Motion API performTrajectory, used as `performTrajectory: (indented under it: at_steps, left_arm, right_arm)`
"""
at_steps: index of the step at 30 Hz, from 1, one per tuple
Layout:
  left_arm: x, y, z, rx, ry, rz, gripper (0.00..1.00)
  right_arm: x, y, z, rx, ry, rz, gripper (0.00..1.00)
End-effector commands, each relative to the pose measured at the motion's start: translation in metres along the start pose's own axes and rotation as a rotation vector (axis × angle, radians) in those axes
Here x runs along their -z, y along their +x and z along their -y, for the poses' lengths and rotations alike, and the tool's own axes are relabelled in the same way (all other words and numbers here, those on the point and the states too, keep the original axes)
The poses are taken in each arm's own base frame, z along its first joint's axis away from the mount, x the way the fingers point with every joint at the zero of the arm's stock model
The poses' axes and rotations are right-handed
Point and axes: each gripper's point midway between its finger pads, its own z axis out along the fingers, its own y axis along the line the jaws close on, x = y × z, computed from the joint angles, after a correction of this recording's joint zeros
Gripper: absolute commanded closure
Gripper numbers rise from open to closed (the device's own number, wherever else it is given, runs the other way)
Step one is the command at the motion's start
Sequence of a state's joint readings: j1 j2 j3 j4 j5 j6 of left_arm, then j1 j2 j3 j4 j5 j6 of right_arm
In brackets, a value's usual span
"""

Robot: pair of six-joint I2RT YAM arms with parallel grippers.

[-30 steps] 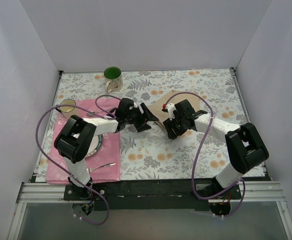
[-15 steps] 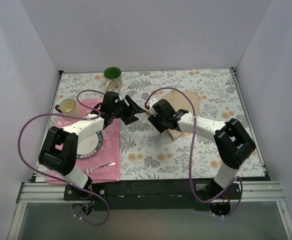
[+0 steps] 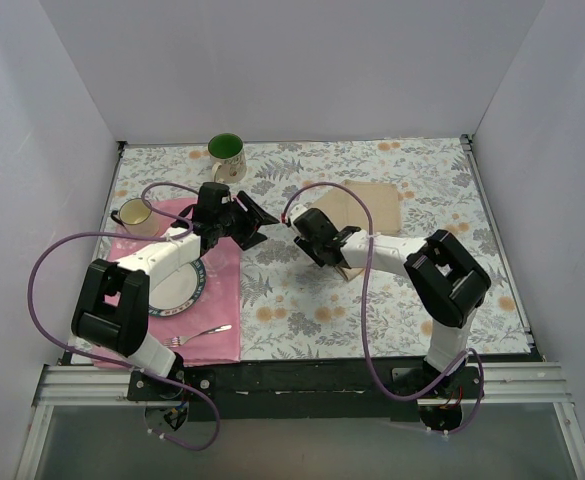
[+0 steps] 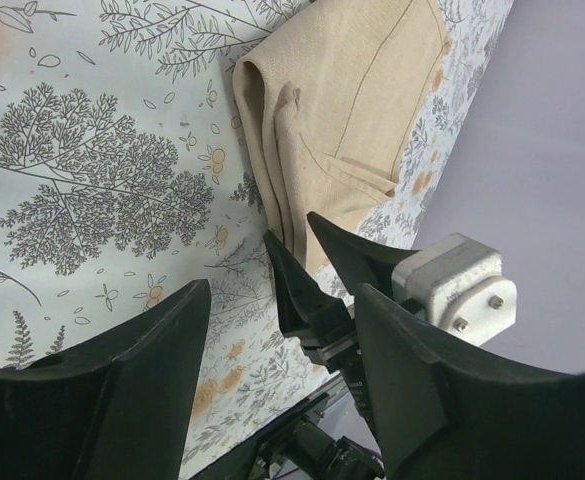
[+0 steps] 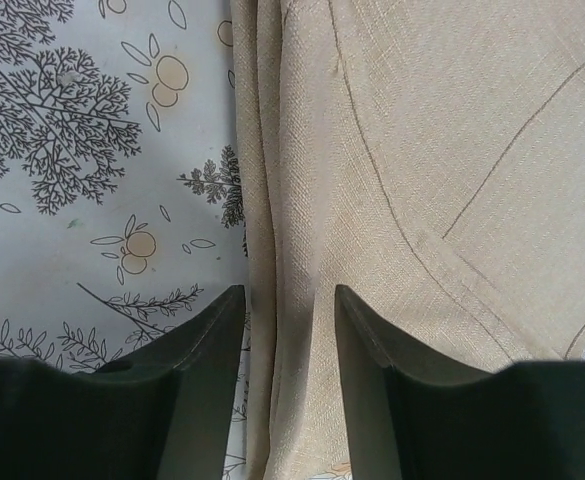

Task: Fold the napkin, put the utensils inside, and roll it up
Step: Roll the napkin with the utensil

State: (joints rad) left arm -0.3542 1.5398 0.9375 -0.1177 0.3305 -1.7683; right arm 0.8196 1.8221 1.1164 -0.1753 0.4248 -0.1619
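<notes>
Right gripper parted astride napkin edge, left gripper spread wide, drawn further left than before

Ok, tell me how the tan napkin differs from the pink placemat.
Colour: the napkin is plain tan, the placemat pink. Size: the napkin looks smaller than the placemat. Load: the placemat carries a plate and a fork; the napkin carries no tableware. Edge: the napkin's left edge is folded over in layers; the placemat shows no such fold. Both lie on the floral tablecloth.
</notes>
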Motion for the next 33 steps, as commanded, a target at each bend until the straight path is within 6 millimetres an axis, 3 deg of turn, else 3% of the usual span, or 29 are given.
performTrajectory:
  at_steps: [1, 5, 9, 12, 16, 22, 28, 33]
  left_arm:
    - [0.016, -0.009, 0.017, -0.004, 0.037, 0.041, 0.42]
    - [0.018, -0.01, 0.018, -0.004, 0.039, 0.044, 0.37]
    - [0.019, -0.011, 0.016, -0.026, 0.043, 0.042, 0.27]
    - [0.02, -0.006, 0.014, -0.029, 0.062, 0.018, 0.25]
    - [0.018, 0.005, 0.007, -0.03, 0.087, -0.025, 0.33]
    - [0.016, 0.016, -0.002, -0.034, 0.098, -0.061, 0.49]
    - [0.004, 0.04, -0.011, -0.048, 0.074, -0.129, 0.54]
    - [-0.012, 0.064, 0.002, -0.087, 0.089, -0.171, 0.57]
  right_arm:
    - [-0.01, -0.004, -0.002, 0.004, 0.036, 0.023, 0.54]
    - [-0.016, 0.003, -0.006, 0.001, 0.027, 0.002, 0.63]
    - [-0.013, 0.0, -0.013, -0.017, -0.013, -0.003, 0.89]
    - [-0.008, -0.005, -0.026, -0.063, -0.087, 0.003, 0.99]
    - [0.003, -0.013, -0.048, -0.131, -0.247, 0.018, 0.99]
    - [0.012, -0.023, -0.05, -0.272, -0.448, 0.049, 0.99]
    - [0.014, -0.028, -0.036, -0.459, -0.651, 0.099, 0.99]
    - [0.01, -0.02, -0.026, -0.582, -0.795, 0.094, 0.99]
